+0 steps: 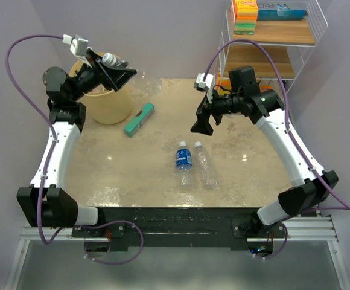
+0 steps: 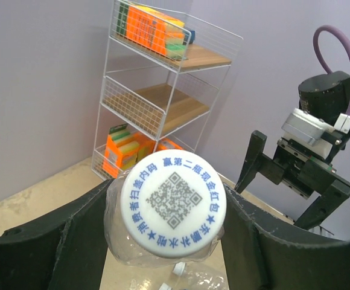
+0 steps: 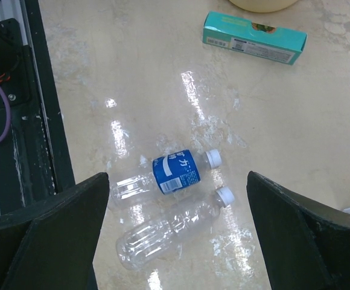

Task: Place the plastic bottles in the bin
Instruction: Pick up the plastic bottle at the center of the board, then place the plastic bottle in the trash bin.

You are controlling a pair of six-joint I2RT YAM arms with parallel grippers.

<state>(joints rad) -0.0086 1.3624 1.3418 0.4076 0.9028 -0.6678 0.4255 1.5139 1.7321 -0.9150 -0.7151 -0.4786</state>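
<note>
Left gripper (image 1: 117, 67) narrowed around crinkly clear bottle (image 2: 172, 202), round white cap printed in blue, up over smooth round tan bin (image 1: 105, 106). Right gripper (image 1: 204, 122) spread wide, empty. Lying close together on glossy mottled table (image 1: 102, 163): blue-labelled bottle (image 1: 183, 158), ribbed bottle (image 1: 205, 168).

The table (image 1: 102, 169) is glossy, stone-patterned beige, the bottle (image 2: 172, 208) at 11 o'clock crinkled clear plastic with a smooth white cap, the rack (image 1: 283, 33) at 1 o'clock white wire with wooden shelves.
</note>
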